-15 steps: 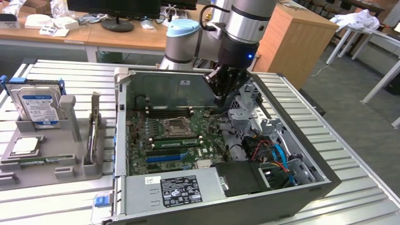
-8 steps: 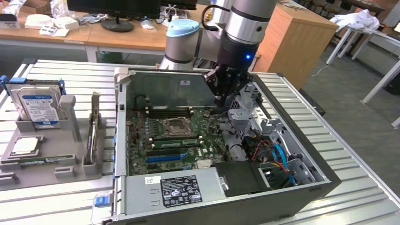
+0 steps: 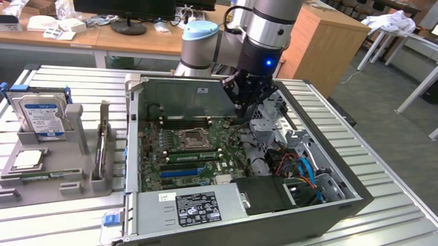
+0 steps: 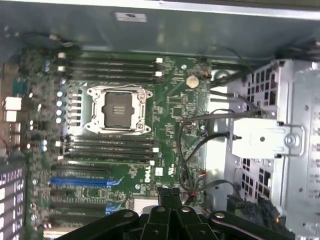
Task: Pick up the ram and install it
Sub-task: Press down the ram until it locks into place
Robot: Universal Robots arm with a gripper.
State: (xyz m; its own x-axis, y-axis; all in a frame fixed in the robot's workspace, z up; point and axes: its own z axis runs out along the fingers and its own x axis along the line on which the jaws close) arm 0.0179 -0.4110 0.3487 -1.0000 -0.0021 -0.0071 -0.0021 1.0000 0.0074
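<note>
- Biggest risk: the gripper [image 3: 241, 114] hangs high above the open case [image 3: 134, 154], well clear of the motherboard [image 3: 161, 148], on the exterior view's right, towards the side of the metal drive cage [image 3: 274, 123]. Any sideways drift on the way down could hit the cage or the case wall.
- Next: black cables [image 4: 197, 145] loop across the board edge below the gripper [image 4: 170, 212]. I judge a snag likely if it travels low.
- The ram [image 3: 194, 152] looks like the green stick standing in the slot bank just below the CPU socket [image 3: 194, 137], well apart from the gripper. If it is only half seated, a tilted stick means a bad contact. I cannot tell latch state.
- Grip state: cannot tell, wide or narrow, or whether anything is held.
- Smaller: the socket is open, so anything dropped there means bent pins.
- Exterior view gives arm height, cage clearance and the grey tray [image 3: 75, 179] with the hard drive [image 3: 42, 115] outside the case.
- Wrist view gives the cable routing, the socket [image 4: 119, 109] and slot rows from above. There I cannot tell the stick from the dark slots.
</note>
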